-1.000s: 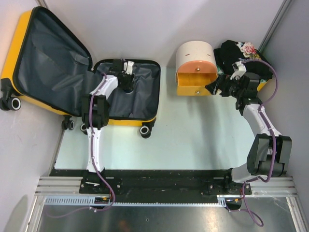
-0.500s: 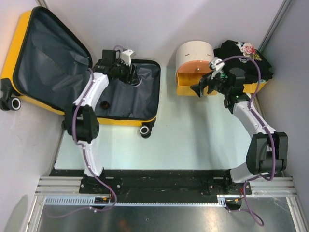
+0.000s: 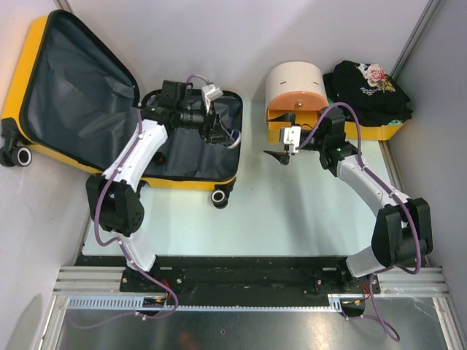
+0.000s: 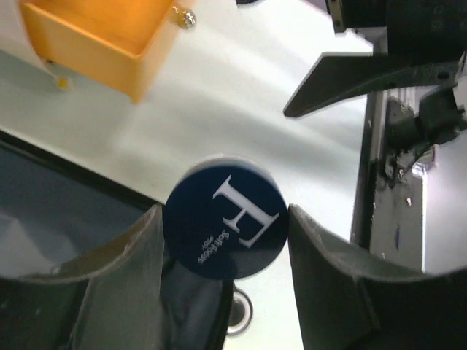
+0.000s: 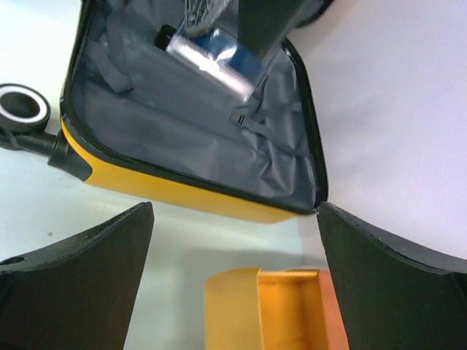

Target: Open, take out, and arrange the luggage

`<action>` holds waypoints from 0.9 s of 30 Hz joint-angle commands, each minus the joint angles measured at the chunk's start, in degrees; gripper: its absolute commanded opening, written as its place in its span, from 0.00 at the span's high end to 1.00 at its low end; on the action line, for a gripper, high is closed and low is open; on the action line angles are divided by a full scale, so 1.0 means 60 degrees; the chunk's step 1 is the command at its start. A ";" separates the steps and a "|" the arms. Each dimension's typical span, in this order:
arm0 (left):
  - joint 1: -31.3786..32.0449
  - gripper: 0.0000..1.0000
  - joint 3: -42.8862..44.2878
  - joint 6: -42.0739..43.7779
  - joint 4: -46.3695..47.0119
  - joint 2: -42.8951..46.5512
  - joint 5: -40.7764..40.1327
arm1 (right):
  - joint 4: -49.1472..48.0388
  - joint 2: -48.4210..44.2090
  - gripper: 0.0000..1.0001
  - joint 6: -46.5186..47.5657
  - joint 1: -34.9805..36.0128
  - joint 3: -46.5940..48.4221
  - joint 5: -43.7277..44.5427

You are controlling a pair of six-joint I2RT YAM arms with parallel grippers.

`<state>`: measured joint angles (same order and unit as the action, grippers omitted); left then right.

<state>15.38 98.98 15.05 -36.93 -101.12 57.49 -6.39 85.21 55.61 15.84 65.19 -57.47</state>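
Note:
The luggage [image 3: 182, 157] lies open at the left, a yellow hard shell with dark grey lining, and its lid [image 3: 73, 87] leans back against the wall. My left gripper [image 3: 216, 133] hovers over the right edge of the base. It is shut on a round dark blue jar [image 4: 225, 217] whose lid bears a white letter. In the right wrist view the luggage [image 5: 197, 138] is seen with that jar [image 5: 215, 52] held above its lining. My right gripper [image 3: 281, 155] stands open with nothing in it, in front of the orange drawer [image 5: 292, 306].
A cream-and-orange drawer cabinet [image 3: 295, 91] stands at the back with its lower drawer [image 3: 288, 125] pulled out. To its right, a yellow bin [image 3: 379, 133] holds black clothing with a floral patch [image 3: 368, 91]. Walls close in the left, back and right sides.
My left gripper has risen out of the luggage base and swung right, carrying the jar. My right arm has moved left from the bin to the front of the cabinet.

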 commanded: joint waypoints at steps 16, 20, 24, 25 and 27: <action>0.1319 0.65 -0.0457 0.1520 -0.0994 0.0477 0.0452 | 0.4477 0.0534 0.25 0.8849 0.1037 0.1029 -0.2038; 0.1494 0.65 -0.0413 0.1506 -0.1038 0.0418 0.0437 | 0.4581 0.0681 0.26 0.9158 0.1125 0.1176 -0.1906; 0.1612 0.66 -0.0354 0.1433 -0.1096 0.0257 0.0510 | 0.4989 0.0915 0.30 0.9830 0.1272 0.1424 -0.1818; 0.1627 0.66 -0.0325 0.1403 -0.1125 0.0199 0.0525 | 0.5194 0.0959 0.32 1.0035 0.1286 0.1585 -0.1789; 0.1627 0.67 -0.0237 0.1330 -0.1140 0.0111 0.0583 | 0.6025 0.1106 0.39 1.0794 0.1301 0.1776 -0.1715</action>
<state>24.60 94.63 20.56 -43.09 -100.84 58.08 21.67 90.39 110.48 22.96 71.77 -67.29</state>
